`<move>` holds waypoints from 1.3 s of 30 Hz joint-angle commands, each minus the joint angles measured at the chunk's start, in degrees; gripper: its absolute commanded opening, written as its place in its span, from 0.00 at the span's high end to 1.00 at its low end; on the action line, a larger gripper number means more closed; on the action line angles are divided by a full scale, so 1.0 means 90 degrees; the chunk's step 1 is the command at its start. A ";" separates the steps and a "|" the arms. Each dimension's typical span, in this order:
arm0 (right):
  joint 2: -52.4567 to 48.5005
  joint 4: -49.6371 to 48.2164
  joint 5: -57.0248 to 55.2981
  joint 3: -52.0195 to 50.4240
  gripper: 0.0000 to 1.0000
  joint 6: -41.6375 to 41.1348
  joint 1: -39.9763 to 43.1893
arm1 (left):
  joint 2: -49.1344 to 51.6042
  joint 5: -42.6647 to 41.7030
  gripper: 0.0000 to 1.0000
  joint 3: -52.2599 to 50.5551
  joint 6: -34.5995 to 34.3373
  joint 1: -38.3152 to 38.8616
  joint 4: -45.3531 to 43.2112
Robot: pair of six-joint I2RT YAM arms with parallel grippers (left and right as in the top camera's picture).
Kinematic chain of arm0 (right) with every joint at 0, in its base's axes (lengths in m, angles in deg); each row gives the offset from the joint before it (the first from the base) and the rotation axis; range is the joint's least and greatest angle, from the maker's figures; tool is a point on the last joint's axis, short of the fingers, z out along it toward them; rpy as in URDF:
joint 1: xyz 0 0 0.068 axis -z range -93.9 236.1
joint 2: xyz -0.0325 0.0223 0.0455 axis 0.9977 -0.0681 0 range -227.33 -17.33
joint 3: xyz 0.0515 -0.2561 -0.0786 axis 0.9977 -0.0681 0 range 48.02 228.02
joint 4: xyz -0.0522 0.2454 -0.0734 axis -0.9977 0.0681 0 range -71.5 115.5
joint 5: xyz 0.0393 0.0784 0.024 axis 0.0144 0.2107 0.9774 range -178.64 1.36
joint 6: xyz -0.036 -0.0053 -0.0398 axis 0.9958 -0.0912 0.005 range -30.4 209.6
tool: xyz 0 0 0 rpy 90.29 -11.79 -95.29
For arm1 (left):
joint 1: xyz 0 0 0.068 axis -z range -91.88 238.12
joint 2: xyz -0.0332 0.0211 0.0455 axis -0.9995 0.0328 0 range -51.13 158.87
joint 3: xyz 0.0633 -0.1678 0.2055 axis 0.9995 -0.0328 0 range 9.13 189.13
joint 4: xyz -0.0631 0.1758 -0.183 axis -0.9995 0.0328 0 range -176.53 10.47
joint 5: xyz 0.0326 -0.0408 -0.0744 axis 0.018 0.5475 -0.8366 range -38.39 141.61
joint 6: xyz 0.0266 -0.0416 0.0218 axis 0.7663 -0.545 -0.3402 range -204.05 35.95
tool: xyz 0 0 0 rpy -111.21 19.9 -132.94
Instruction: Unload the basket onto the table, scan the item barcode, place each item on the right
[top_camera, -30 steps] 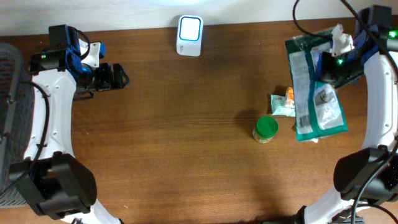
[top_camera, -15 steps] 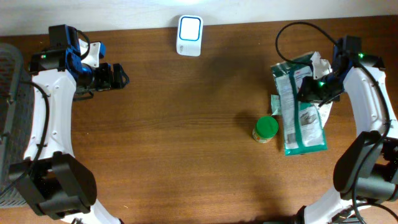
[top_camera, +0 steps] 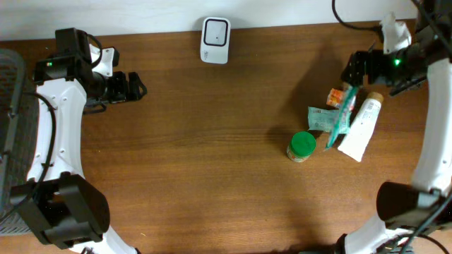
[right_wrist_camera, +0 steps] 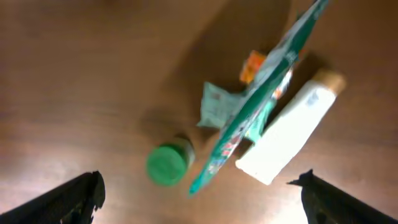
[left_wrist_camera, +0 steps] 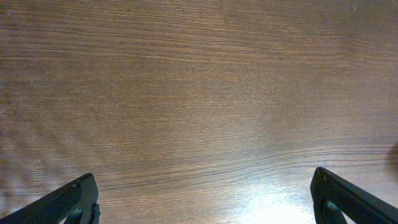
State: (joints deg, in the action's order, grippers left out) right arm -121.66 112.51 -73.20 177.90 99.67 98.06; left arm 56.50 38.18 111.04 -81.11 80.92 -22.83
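Observation:
The white barcode scanner [top_camera: 215, 40] stands at the table's back edge. A green pouch [top_camera: 340, 115] shows edge-on, tilted over the pile at the right, and no finger touches it. In the right wrist view the pouch [right_wrist_camera: 258, 109] slants between a white tube [right_wrist_camera: 289, 134] and a green-lidded jar [right_wrist_camera: 166, 163]. My right gripper [top_camera: 352, 70] hovers open behind the pile, nothing between its fingers [right_wrist_camera: 81, 196]. My left gripper [top_camera: 135, 86] is open at the far left, over bare wood [left_wrist_camera: 205, 202].
The pile also holds the white tube [top_camera: 359, 128], the green-lidded jar [top_camera: 301, 145], a small pale green packet [top_camera: 320, 118] and an orange item [top_camera: 337, 95]. A dark mesh basket [top_camera: 10, 106] sits beyond the left edge.
My right gripper has opened and let go of the green pouch, then risen. The pouch has dropped edge-on onto the pile. The left arm has stayed still.

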 commanded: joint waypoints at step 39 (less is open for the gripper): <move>0.8524 -1.0496 -0.1129 -1.0700 0.01 -0.0483 -0.1506 | 0.0002 -0.0024 0.01 0.0039 0.0010 -0.0012 0.0005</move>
State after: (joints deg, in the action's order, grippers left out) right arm -51.44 25.65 -82.69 92.86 95.60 85.12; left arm 56.50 38.24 111.04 -81.11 80.92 -22.83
